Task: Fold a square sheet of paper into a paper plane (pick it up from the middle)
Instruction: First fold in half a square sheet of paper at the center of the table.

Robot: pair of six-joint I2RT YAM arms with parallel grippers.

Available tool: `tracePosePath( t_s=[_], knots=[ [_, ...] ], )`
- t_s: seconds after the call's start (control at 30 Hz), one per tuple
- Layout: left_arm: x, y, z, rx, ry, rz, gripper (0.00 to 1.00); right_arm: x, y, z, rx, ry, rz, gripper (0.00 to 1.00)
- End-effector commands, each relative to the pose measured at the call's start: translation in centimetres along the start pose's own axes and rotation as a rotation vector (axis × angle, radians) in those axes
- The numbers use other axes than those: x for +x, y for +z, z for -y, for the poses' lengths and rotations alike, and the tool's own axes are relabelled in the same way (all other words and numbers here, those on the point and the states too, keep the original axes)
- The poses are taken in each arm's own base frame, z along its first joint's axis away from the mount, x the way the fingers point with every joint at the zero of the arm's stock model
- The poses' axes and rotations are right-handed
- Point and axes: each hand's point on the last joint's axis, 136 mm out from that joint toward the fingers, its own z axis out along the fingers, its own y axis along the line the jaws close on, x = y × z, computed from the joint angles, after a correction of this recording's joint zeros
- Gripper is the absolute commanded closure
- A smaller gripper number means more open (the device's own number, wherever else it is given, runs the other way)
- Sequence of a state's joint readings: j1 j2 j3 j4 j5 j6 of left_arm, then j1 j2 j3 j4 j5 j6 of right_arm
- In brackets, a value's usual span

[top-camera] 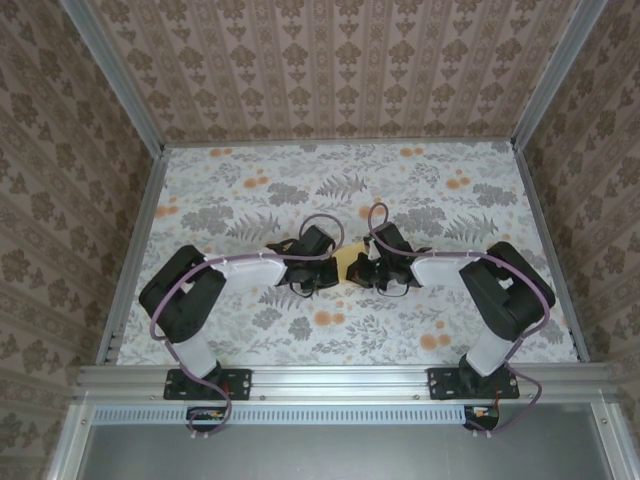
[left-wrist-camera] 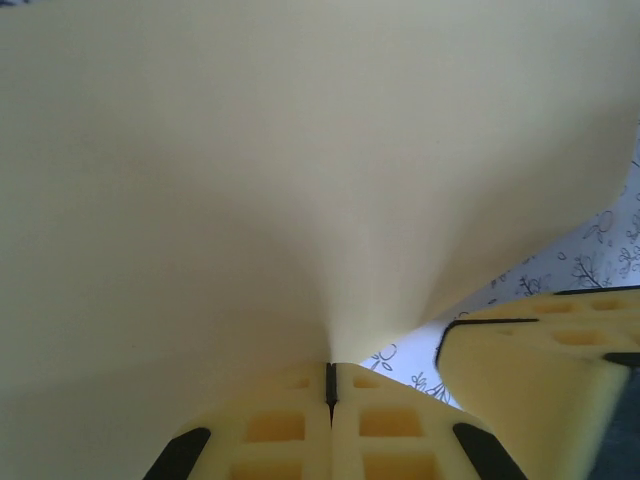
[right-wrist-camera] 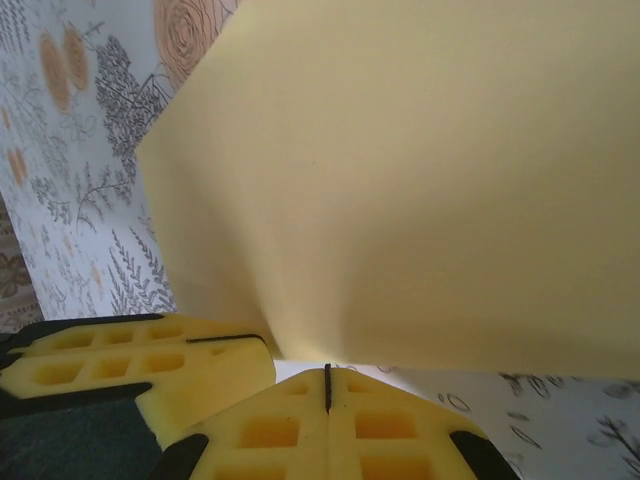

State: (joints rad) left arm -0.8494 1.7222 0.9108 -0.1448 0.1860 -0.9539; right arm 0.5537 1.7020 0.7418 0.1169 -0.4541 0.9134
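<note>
The square sheet of paper, pale yellow, shows as a small patch between the two grippers at the middle of the table. My left gripper is shut on it. In the left wrist view the paper fans out from the closed tips of my left gripper. My right gripper comes in from the other side. Its jaws are shut, and the lower edge of the paper meets the tips of my right gripper. Each wrist view also catches the other gripper's yellow fingers, close alongside.
A floral tablecloth covers the table. Aluminium rails run along the left, right and near edges, with patterned walls behind and to both sides. Both arm bases are bolted to the near rail.
</note>
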Motion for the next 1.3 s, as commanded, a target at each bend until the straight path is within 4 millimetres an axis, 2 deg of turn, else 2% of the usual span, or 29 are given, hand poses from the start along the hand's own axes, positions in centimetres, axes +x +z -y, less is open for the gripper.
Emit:
tracePosePath(
  t_s=[0.0,0.43,0.6,0.83,1.07,1.27],
  knots=[
    [-0.5,0.5,-0.6,-0.016,-0.039,0.022,1.00,-0.5,0.7,-2.0,-0.054,-0.017,-0.006,1.00],
    [-0.5,0.6,-1.8,-0.047,-0.046,0.021,1.00,-0.4,1.8,-1.1,-0.029,-0.002,-0.017,1.00],
    [0.1,1.0,-2.3,-0.055,-0.057,-0.003,1.00,-0.2,2.4,-0.2,-0.004,0.019,-0.031,1.00],
    [1.4,1.2,-4.2,-0.127,-0.103,-0.052,1.00,0.1,2.5,0.8,0.015,0.031,-0.035,1.00],
    [2.6,1.2,-6.2,-0.186,-0.144,-0.077,1.00,-1.1,1.6,1.6,0.026,0.029,-0.011,1.00],
    [3.4,1.2,-7.4,-0.214,-0.165,-0.087,1.00,-2.9,0.3,2.5,0.042,0.005,0.030,1.00]
  ],
)
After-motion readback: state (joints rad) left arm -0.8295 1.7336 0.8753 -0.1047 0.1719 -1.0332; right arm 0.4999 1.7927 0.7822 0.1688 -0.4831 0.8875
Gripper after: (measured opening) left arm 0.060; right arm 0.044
